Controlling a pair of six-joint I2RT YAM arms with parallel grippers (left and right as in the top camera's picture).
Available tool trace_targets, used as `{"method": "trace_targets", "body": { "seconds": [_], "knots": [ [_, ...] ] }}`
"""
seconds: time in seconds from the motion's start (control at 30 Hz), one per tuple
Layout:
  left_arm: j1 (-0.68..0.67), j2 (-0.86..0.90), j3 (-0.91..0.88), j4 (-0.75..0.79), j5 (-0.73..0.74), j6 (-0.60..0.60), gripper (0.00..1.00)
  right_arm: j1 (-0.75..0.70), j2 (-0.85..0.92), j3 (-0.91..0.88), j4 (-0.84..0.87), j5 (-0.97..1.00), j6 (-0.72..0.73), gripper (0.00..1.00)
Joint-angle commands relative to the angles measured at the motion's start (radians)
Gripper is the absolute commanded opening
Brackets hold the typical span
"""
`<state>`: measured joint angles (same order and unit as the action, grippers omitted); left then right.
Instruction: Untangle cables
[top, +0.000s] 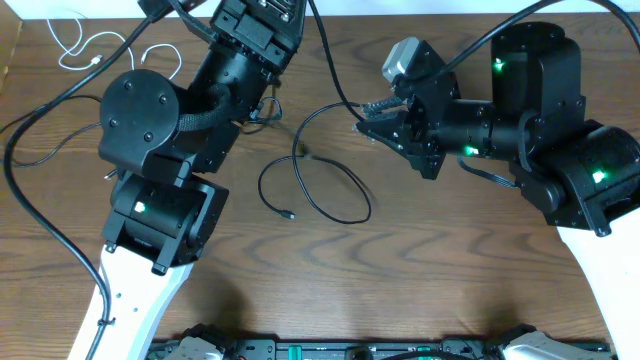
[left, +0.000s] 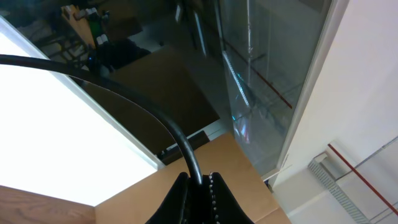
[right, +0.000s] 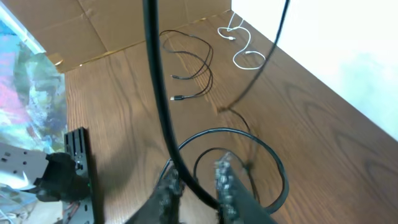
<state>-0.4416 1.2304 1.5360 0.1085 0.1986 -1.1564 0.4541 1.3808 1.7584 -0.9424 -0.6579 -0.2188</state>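
A black cable (top: 330, 70) runs in a slack bow from the top of the overhead view down to my right gripper (top: 365, 120). In the left wrist view my left gripper (left: 198, 183) is raised and shut on this cable (left: 155, 118). My right gripper (right: 198, 168) has its blurred fingers closed in on the same cable (right: 158, 93) well above the table. Its slack lies in loops on the wood (top: 320, 190) (right: 273, 155). Farther off lie a second black cable (right: 186, 68) and the short white cable (right: 239, 46) (top: 100, 50), both apart from the loops.
The left arm's bulk (top: 150, 120) covers the left-middle of the table. Thick black arm cables (top: 40, 200) trail along the left side. Cardboard (right: 124, 25) stands past the table's far edge. An arm base (right: 62, 174) sits beside the right gripper.
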Motion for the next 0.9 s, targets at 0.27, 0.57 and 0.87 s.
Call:
{"method": "trace_targets", "body": {
  "seconds": [0.27, 0.57, 0.87],
  "knots": [
    [-0.001, -0.009, 0.015, 0.005, -0.009, -0.008, 0.07, 0.007, 0.002, 0.005, -0.001, 0.0, 0.015, 0.01],
    [-0.001, -0.009, 0.014, -0.008, -0.009, 0.0, 0.08, 0.006, 0.002, 0.005, 0.001, 0.0, 0.128, 0.01],
    [-0.001, -0.001, 0.014, -0.154, -0.103, 0.168, 0.08, 0.003, -0.003, 0.005, 0.034, -0.01, 0.376, 0.01]
  ]
}}
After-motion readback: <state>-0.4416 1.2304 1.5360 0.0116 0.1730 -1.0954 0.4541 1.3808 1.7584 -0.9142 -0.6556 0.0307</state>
